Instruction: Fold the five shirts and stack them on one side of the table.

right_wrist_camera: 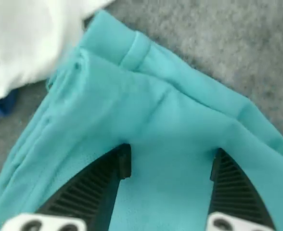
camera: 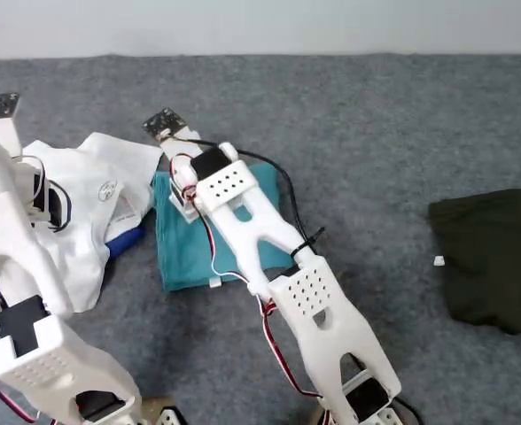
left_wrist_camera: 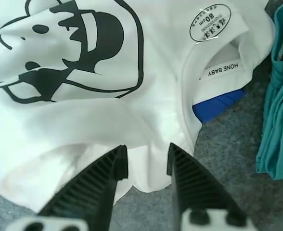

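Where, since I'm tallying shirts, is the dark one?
High view: the dark shirt lies at the table's right edge, far from the teal shirt.

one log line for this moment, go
left gripper: open, over white shirt edge | right gripper: open, over teal shirt | blue cloth: under white shirt | dark shirt: apart, right side
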You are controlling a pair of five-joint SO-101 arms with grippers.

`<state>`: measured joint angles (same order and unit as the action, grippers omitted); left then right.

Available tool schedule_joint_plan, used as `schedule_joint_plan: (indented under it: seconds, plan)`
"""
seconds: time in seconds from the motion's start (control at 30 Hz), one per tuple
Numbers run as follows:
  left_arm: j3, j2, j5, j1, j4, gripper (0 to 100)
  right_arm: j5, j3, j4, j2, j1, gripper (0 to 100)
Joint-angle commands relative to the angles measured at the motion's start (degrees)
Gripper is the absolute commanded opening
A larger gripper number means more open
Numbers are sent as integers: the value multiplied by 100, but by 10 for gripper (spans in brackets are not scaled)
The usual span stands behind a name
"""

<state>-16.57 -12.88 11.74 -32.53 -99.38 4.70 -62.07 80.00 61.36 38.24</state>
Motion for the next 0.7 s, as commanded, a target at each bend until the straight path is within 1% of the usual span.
schedule_joint_plan:
  seconds: [0.0,0.1,0.23,0.3,0.4,0.57,0.67]
  plan:
    - [-13,26,-26,26,-105,145,-18,-176,-251,-48,-84,274]
    - [-13,26,-26,176,-105,145,-18,-176,-488,-48,-101,274]
    - [84,26,-26,360,-105,144,-18,-229,-426,-163,-145,274]
    - [189,26,-18,404,-105,144,-18,-510,-13,-338,-171,274]
    - [198,26,-18,396,-97,144,0,-1213,936,-681,-180,274]
    - [198,26,-18,396,-105,145,756,-2356,2246,-1042,-303,276]
    - [224,26,-18,396,-114,145,809,-2277,2290,-1042,-804,277]
